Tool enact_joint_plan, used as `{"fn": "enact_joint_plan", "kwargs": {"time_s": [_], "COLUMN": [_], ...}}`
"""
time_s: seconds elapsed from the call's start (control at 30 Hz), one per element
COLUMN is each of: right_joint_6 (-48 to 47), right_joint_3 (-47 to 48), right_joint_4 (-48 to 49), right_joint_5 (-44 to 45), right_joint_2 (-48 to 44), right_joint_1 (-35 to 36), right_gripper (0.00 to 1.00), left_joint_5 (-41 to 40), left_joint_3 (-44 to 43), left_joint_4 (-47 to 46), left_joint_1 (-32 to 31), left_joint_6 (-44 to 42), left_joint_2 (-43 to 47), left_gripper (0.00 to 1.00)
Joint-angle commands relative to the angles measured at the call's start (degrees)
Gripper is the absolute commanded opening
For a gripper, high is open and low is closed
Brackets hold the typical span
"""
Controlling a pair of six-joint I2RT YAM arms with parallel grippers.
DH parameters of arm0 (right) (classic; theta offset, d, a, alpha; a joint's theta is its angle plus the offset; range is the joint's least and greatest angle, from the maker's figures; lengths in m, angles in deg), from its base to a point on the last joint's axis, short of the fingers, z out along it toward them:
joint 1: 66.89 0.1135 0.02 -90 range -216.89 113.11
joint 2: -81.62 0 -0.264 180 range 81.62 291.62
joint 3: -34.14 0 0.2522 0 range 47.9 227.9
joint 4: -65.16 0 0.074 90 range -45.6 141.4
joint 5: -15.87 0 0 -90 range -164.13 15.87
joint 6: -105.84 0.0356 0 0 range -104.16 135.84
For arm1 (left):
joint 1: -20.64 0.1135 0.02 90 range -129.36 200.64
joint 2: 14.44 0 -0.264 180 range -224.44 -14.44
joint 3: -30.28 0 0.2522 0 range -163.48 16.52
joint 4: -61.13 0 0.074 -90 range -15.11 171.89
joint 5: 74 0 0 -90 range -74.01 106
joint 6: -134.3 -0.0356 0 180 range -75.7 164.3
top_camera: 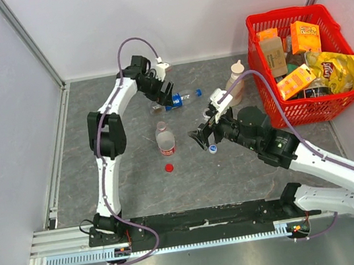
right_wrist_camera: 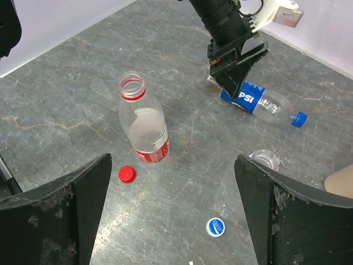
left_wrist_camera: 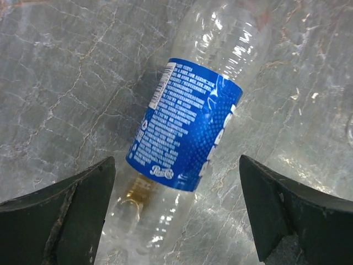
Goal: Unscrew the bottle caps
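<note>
The left tool (left_wrist_camera: 175, 165) is hanging wide open over the clear plastic bottle with the blue Pepsi label (left_wrist_camera: 185, 130), one finger on each side of the labelled middle, and is gripping nothing yet. That bottle is lying on its side on the grey marbled worktop (right_wrist_camera: 83, 94), and its small blue ribbed cap (right_wrist_camera: 298, 118) is on the neck, pointing away from the tool. The right tool (right_wrist_camera: 174, 159) is hovering open and empty, well apart from that cap.

This looks like the last cap to undo. The red ribbed cap (right_wrist_camera: 127, 174) is lying beside the open clear bottle with the red label (right_wrist_camera: 144, 124), and the white cap (right_wrist_camera: 215, 227) is lying near the open unlabelled clear bottle (right_wrist_camera: 245, 179).

To do the step well, the left tool should be closing squarely on the labelled band, firmly enough to stop rolling but not so hard that the thin wall buckles. The right tool should then be meeting the blue cap along the neck's axis before twisting.

The label is showing "Pepsi" in white script in the left wrist view and "PSI" in the right wrist view. The white small print, and the blue print on the white cap, are too fine to read.
</note>
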Motion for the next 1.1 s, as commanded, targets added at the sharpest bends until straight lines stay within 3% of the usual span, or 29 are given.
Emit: {"fn": "enact_joint_plan", "kwargs": {"time_s": [0.0, 0.17, 0.4, 0.53, 0.67, 1.07], "right_joint_6": [-0.5, -0.7, -0.5, -0.3, 0.0, 1.9], "right_joint_3": [1.7, 1.7, 1.9, 1.8, 1.9, 2.0], "right_joint_4": [1.4, 1.5, 1.5, 1.5, 1.4, 1.6], "right_joint_5": [-1.3, -1.6, -2.0, -2.0, -2.1, -3.7], "right_joint_2": [0.6, 0.7, 0.8, 0.9, 0.3, 0.6], "right_joint_1": [-0.4, -0.7, -1.0, -1.1, -1.2, -1.3], "right_gripper": [0.98, 0.98, 0.98, 0.98, 0.98, 0.98], "left_joint_5": [-6.9, -11.4, -11.8, -12.1, -13.3, -15.3], "left_joint_3": [-0.5, -0.9, -0.5, -0.5, -0.4, -0.3], "left_joint_4": [1.4, 1.4, 1.3, 0.6, 0.2, -3.1], "left_joint_1": [-2.9, -3.8, -4.1, -3.9, -3.9, -2.2], "left_joint_6": [-3.5, -2.5, -3.1, -2.7, -2.5, 0.4], "left_joint_2": [-1.6, -3.8, -4.3, -3.6, -2.2, 9.6], "left_gripper": [0.97, 0.91, 0.81, 0.56, 0.45, 0.42]}}
